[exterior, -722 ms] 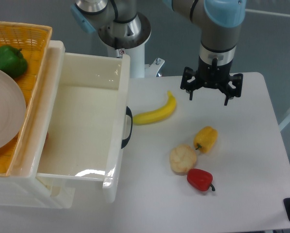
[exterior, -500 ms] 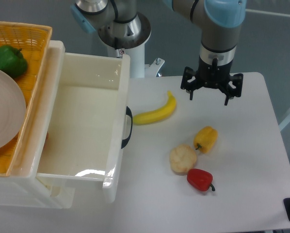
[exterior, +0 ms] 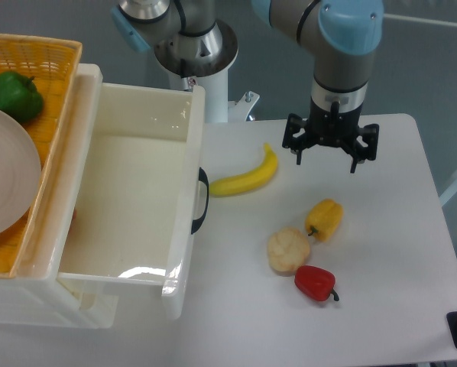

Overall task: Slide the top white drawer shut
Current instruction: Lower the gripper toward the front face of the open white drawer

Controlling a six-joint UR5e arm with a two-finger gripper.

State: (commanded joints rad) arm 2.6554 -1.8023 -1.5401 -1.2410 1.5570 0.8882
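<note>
Shifted slightly leftward, the gripper (exterior: 325, 147) hangs open above the table (exterior: 412, 252); the drawer (exterior: 140, 199) stands open, far left.

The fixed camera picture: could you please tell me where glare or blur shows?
Fixed camera: glare patches sit on the glossy white plastic top drawer, at its back rim and near its front floor; the black two-finger end effector and table fruit look sharp, casting only faint, soft shadows.

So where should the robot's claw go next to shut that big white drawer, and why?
Probably left and down toward the black handle. The top white drawer is pulled far out, and the gripper hangs open over the table right of the banana, touching nothing.
</note>
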